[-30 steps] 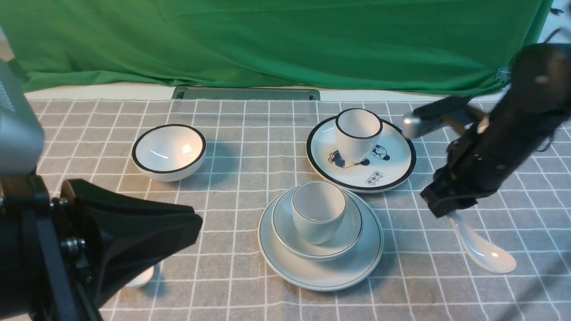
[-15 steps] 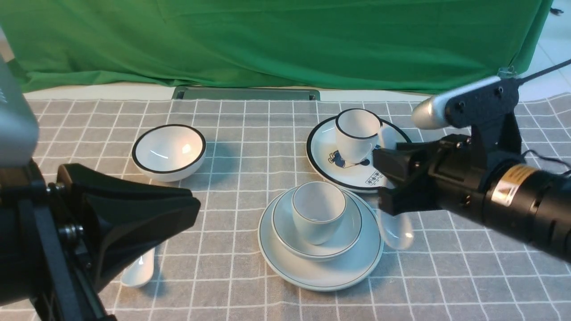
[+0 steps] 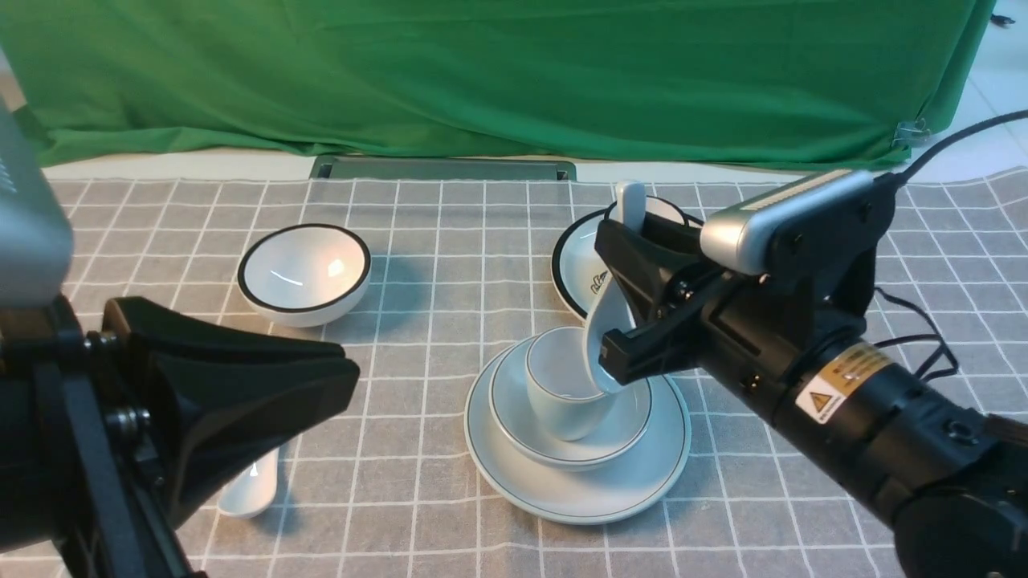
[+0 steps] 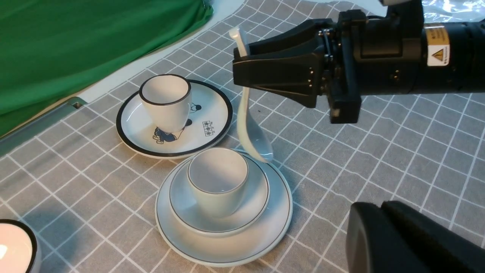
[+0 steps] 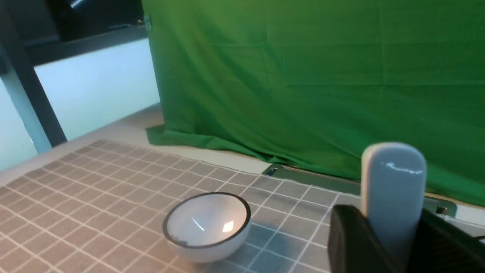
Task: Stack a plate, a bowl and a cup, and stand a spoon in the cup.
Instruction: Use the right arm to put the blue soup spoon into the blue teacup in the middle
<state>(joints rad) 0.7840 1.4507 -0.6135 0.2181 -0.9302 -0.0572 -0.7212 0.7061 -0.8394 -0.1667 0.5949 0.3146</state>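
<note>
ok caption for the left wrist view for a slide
Right end effector holds the white soup spoon upright, scoop down, near the stacked cup, bowl and plate.

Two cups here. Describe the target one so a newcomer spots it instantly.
On the gray checked tablecloth, find the white stack at front centre: plate, bowl, then the cup on top. Its rim line is thin and faint; the other cup, on the cartoon plate behind, has a bold black rim.

right end effector (image 3: 614, 295): clamped on spoon (image 3: 602, 335) | left end effector (image 3: 350, 388): raised, foreground
</note>
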